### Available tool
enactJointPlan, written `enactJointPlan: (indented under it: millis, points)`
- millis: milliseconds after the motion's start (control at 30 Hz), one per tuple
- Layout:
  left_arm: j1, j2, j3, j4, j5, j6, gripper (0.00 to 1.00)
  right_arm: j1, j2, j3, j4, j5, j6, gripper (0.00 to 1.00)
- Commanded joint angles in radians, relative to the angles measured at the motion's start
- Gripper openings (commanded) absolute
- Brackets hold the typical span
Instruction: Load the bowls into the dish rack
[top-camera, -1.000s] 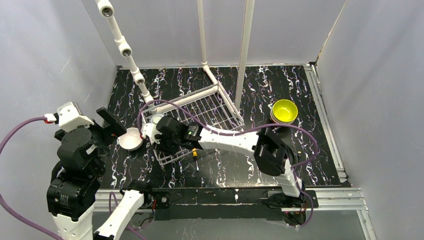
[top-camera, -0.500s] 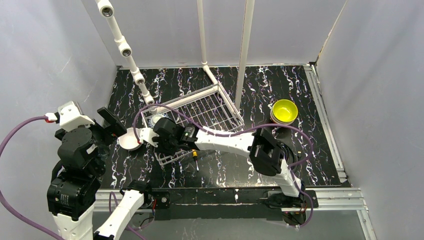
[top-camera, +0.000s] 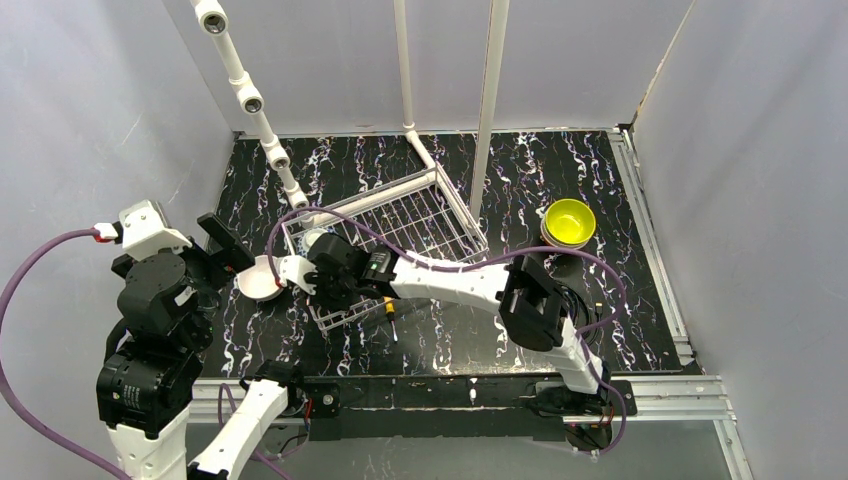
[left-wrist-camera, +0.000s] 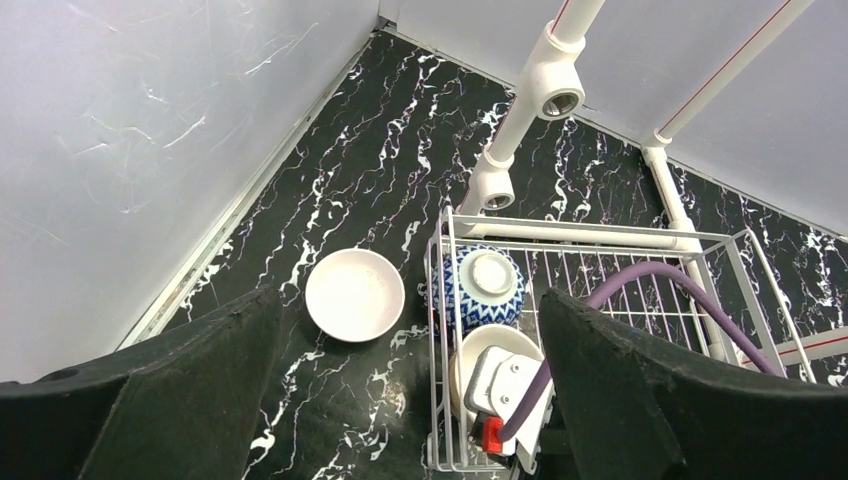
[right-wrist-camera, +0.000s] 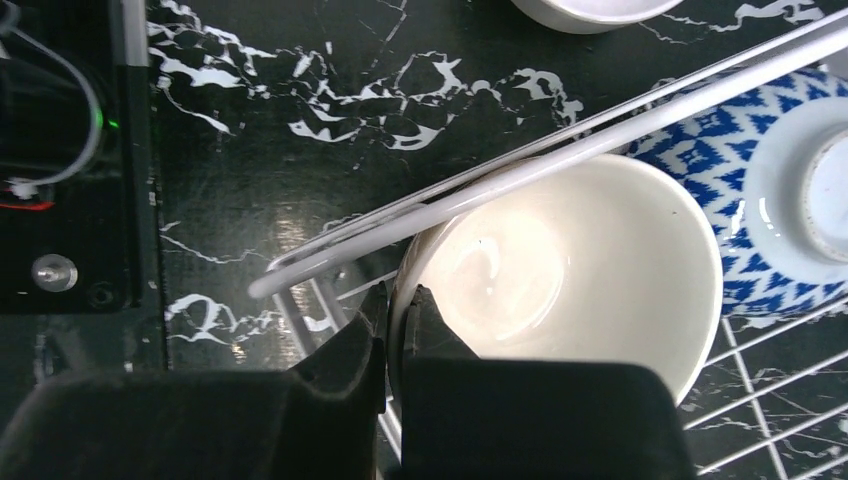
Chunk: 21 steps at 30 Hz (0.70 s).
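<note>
The white wire dish rack (top-camera: 420, 215) sits mid-table, holding an upturned blue-white patterned bowl (left-wrist-camera: 482, 288) and an upright pale tan bowl (right-wrist-camera: 570, 270) in its near-left corner. My right gripper (right-wrist-camera: 400, 305) is shut on that tan bowl's rim, one finger inside and one outside, close to the rack's rim wire (right-wrist-camera: 560, 160). A white bowl (left-wrist-camera: 355, 294) stands upright on the table just left of the rack. My left gripper (left-wrist-camera: 410, 295) hangs high above it, wide open and holding nothing. At the right, a yellow-green bowl (top-camera: 569, 222) rests stacked on another bowl.
A slanted white pipe with fittings (top-camera: 250, 100) runs down to the rack's far-left corner, and two upright white posts (top-camera: 490, 100) stand behind the rack. Grey walls close in the left, back and right. My right arm's purple cable (left-wrist-camera: 660, 275) arches over the rack.
My right gripper slid slightly left along the rack's near-left corner and closed its jaws on the tan bowl's rim. The left arm barely moved and stayed open.
</note>
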Motion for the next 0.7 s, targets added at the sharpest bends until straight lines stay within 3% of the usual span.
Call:
enactJointPlan:
  millis: [0, 333, 667]
  points:
    - [-0.002, 0.02, 0.001, 0.02, 0.004, 0.008, 0.98, -0.002, -0.123, -0.021, 0.107, -0.103, 0.076, 0.01]
    - [-0.002, 0.025, 0.004, 0.021, 0.013, 0.008, 0.98, -0.163, -0.231, -0.249, 0.549, -0.343, 0.583, 0.01]
    - [-0.002, 0.025, -0.011, 0.026, 0.019, 0.006, 0.98, -0.252, -0.22, -0.487, 1.087, -0.29, 1.38, 0.01]
